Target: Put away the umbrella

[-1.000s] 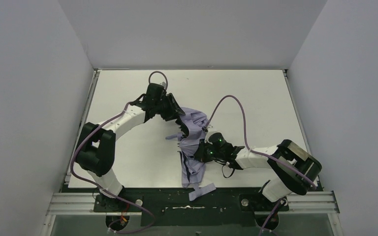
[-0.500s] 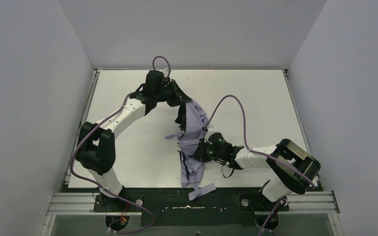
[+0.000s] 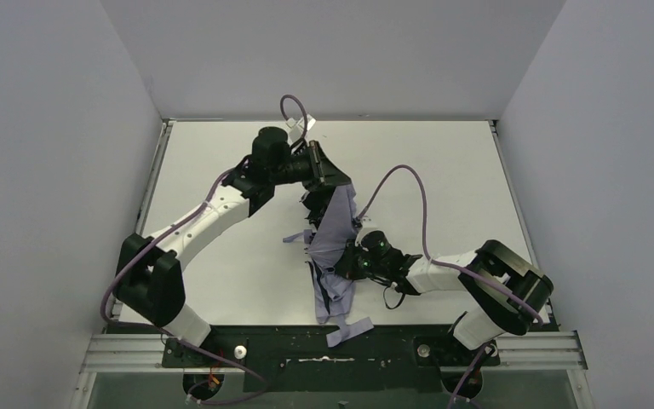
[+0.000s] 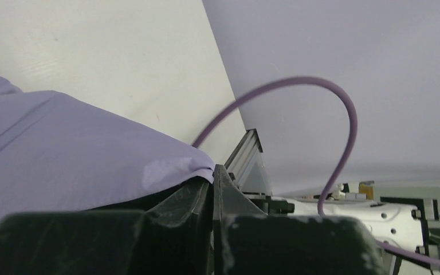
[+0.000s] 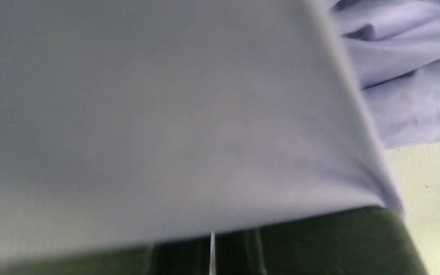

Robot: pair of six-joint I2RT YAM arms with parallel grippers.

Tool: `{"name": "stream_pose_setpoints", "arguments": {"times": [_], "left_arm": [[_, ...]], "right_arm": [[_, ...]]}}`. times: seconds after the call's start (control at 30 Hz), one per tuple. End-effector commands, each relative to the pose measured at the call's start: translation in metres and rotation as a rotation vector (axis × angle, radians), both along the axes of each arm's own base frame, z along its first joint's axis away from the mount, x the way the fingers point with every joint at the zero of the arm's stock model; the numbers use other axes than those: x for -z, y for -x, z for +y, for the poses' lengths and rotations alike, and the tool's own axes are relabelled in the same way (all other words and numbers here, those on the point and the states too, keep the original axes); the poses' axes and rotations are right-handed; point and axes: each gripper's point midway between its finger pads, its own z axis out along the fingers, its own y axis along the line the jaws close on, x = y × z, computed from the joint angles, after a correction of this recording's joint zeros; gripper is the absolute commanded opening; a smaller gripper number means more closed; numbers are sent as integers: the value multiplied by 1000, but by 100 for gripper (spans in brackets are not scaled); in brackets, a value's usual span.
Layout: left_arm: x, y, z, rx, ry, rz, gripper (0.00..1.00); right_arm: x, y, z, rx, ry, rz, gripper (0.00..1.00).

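The left claw [image 4: 212, 177] is clenched on lavender canopy fabric at the far end of the umbrella [image 3: 334, 228]. The right claw [image 3: 351, 261] is clamped on it mid-length. The umbrella lies mid-tabletop [image 3: 451, 179], its long axis running far to near, reaching the near edge.

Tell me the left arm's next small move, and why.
Probably swing the pinched flap over toward the right gripper: the left gripper is shut on the canopy edge of the umbrella, whose loose, unwrapped middle the right gripper clamps.
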Motion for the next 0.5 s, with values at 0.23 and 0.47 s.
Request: {"name": "stream_pose_setpoints", "arguments": {"times": [0.23,0.47], "left_arm": [[-76,49,7,34,111,-310,0],[-56,53,9,45,64,-332,0]], "right_arm": [[22,-49,-13,114,124,-71,3],[-22,-54,-2,86,35,-157,21]]}}
